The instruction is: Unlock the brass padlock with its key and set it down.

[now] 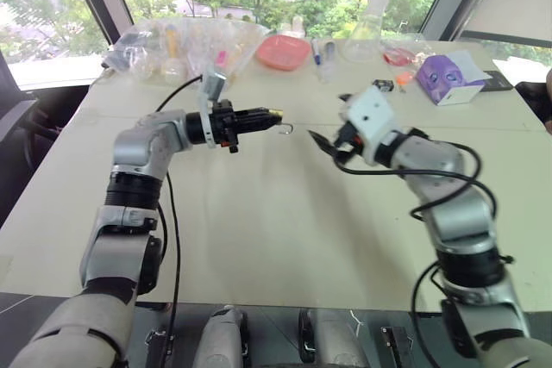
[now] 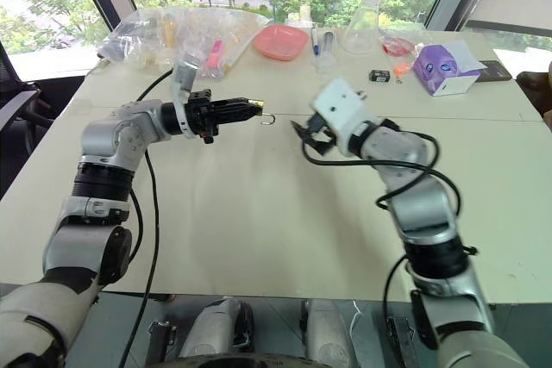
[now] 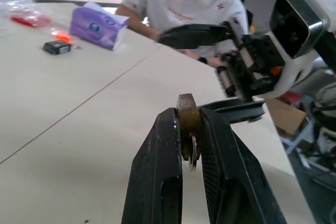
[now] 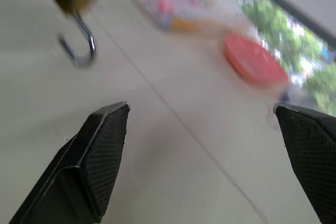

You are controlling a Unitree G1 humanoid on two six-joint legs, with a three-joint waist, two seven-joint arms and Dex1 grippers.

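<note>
My left gripper (image 1: 266,115) is held above the table, pointing towards my right arm, and is shut on the brass padlock (image 3: 187,113) at its fingertips. The padlock's thin silvery shackle (image 4: 79,45) hangs down from the brass body as an open hook with one end free. A small silvery ring (image 3: 192,152) shows between the fingers just under the brass body; I cannot tell whether it is the key. My right gripper (image 1: 326,147) hovers a short way from the shackle, facing it, open wide and empty.
Along the far side of the table lie clear plastic bags of small items (image 1: 185,45), a pink tray (image 1: 283,51), a glass flask (image 1: 364,36), a small black object (image 1: 383,85) and a purple box (image 1: 444,77). A person (image 3: 189,3) sits at the table's right end.
</note>
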